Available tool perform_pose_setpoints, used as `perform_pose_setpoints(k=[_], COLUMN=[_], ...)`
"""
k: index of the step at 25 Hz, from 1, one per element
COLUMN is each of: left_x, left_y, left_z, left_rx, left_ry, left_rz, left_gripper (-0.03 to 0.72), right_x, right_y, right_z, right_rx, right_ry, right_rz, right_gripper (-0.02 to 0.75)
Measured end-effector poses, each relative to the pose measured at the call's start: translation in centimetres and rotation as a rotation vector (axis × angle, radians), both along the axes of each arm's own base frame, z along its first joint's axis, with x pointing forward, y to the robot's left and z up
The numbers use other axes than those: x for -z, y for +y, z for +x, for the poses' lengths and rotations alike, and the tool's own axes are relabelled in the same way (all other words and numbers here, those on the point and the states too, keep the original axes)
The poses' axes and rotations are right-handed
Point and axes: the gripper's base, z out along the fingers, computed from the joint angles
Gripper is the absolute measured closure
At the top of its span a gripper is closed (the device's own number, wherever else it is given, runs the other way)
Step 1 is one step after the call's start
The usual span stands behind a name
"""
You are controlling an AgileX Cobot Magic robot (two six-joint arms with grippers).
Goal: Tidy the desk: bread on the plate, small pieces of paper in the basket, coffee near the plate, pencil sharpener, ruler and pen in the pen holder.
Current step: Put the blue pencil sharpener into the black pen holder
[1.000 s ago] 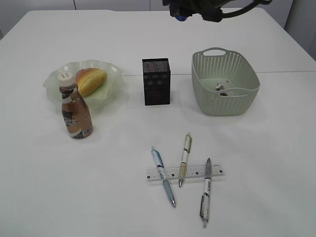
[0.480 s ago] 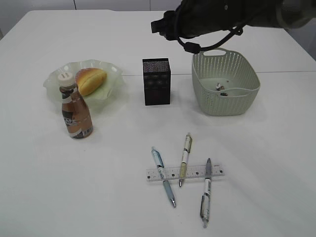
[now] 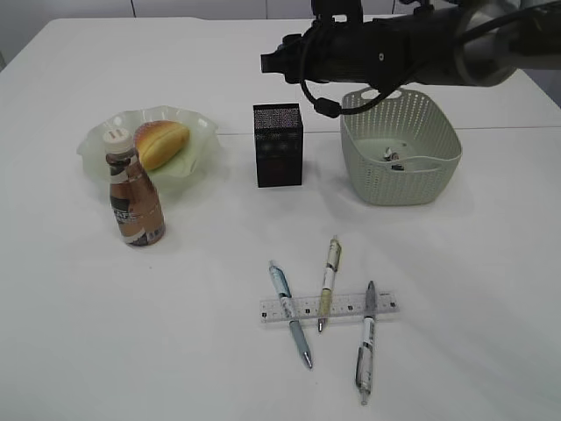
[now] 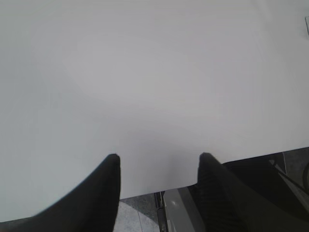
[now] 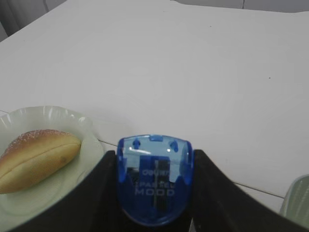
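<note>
White table [image 3: 175,351] fills the exterior view, a seam line running across it behind the pen holder [image 3: 278,145], a black mesh box standing upright mid-table. Right of the pen holder: pale green woven-look basket [image 3: 399,175] with cut-out handles, small pieces of paper [image 3: 392,156] lying inside. Left of the pen holder: wavy-rimmed translucent green plate [image 3: 188,162] with the golden split bread [image 3: 160,143] on it; the coffee [image 3: 134,197], a brown bottle with a white cap, stands upright just in front of the plate, touching or apart cannot tell. In front of the pen holder, well apart: clear ruler [image 3: 327,307] lying crosswise with three pens across it, blue pen [image 3: 290,311], cream pen [image 3: 328,281], grey pen [image 3: 366,340].

Right arm [image 3: 412,48] reaches in from the right, held level above and behind the pen holder; right gripper [image 5: 153,193] fingers half closed on a blue translucent pencil sharpener [image 5: 154,176], clamped on both sides. Left gripper [image 4: 159,162] hovers over the bare table edge, far from the pen holder; fingers [image 4: 104,188] apart, nothing between them.
</note>
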Motion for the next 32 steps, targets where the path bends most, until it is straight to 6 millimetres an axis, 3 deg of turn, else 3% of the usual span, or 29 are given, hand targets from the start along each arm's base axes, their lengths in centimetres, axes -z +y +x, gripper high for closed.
perform_pose_setpoints(k=[6,19,32], left_x=[0.0,0.0,0.0], left_y=[0.0,0.0,0.0], left_z=[0.0,0.0,0.0], left_rx=[0.0,-0.002,-0.002], left_ry=[0.0,0.0,0.0], left_rz=[0.0,0.001,0.001], left_gripper=[0.316,0.316,0.316], right_x=[2.2,4.9,4.9], right_y=[0.2,0.8,0.8], right_z=[0.5,1.1,1.3], right_rx=[0.002,0.008,0.011], right_ry=[0.026,0.044,0.011], right_rz=[-0.006,0.016,0.038], right_gripper=[0.405,0.405,0.405])
